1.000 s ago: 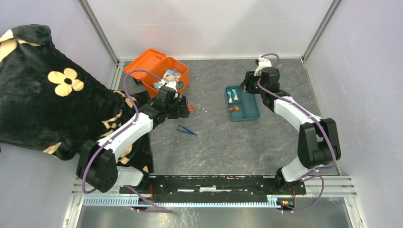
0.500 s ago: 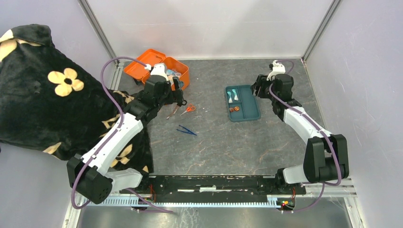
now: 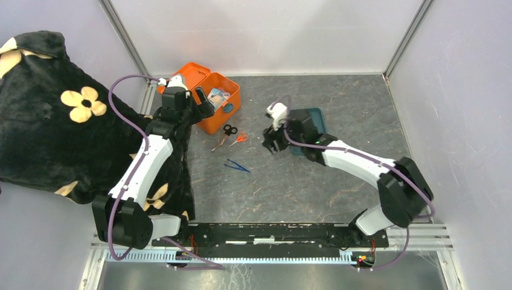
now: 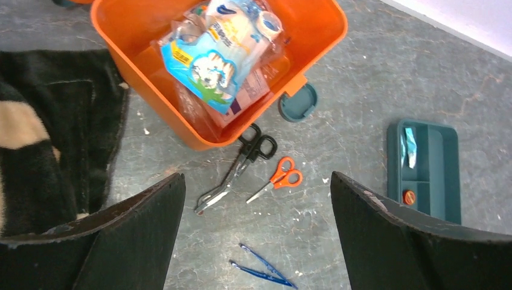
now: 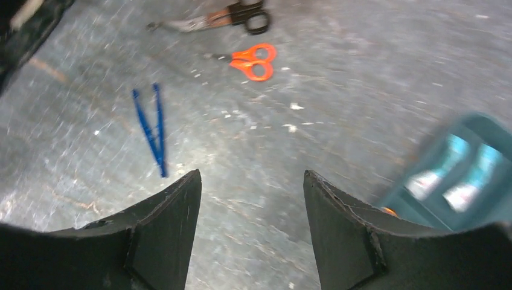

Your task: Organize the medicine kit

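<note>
The left end effector (image 3: 202,109) has pulled back from the middle of the tabletop to the upper left of the overhead view. It now hangs released and empty over the near-left corner of the medicine kit (image 3: 214,125), which sits open at the upper left with packets inside. That retreat has uncovered the black-handled scissors (image 3: 222,138) and the orange scissors (image 3: 240,138), which lie side by side just below the kit, with the blue tweezers (image 3: 237,165) lower, toward the centre. The right end effector (image 3: 270,142) has swung leftward from the far side of the teal tray (image 4: 392,169) to its left edge, fingers spread and holding nothing, facing those tools. The loose tools are not yet in the kit. With the left arm out of the way, the right looks set to fetch one, probably the orange scissors or the tweezers.
</note>
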